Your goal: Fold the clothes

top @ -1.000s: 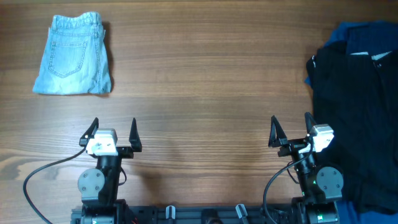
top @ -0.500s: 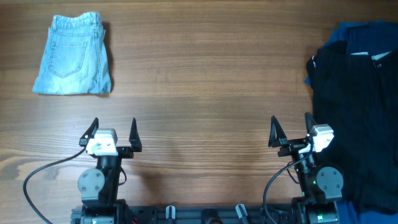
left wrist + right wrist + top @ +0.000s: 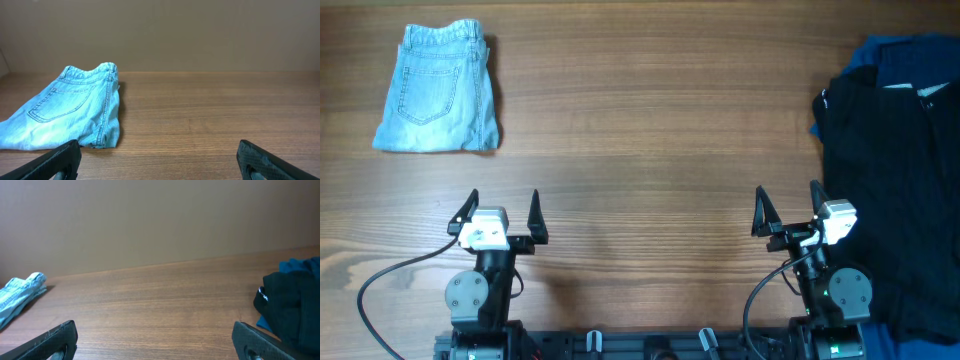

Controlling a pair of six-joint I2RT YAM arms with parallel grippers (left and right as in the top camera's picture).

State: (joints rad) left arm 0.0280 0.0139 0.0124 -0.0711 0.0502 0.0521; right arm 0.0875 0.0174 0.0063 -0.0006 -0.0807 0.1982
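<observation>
At the near edge of the table (image 3: 650, 130), the left gripper (image 3: 503, 200) and right gripper (image 3: 787, 195) stand with jaws fully spread, holding nothing. The dark blue and black garments (image 3: 900, 150) are heaped just right of the right gripper. The folded denim shorts (image 3: 438, 88) lie far left.

1 pr denim shorts (image 3: 438, 88), 1 dark clothes pile (image 3: 895, 190), 2 end effectors (L end effector (image 3: 503, 196), R end effector (image 3: 786, 190)).

Matt wood-grain table (image 3: 650, 120) — pale-blue stitched denim shorts (image 3: 438, 88), soft dark cloth garments (image 3: 895, 150), matt black hand fingers (image 3: 55, 161).
</observation>
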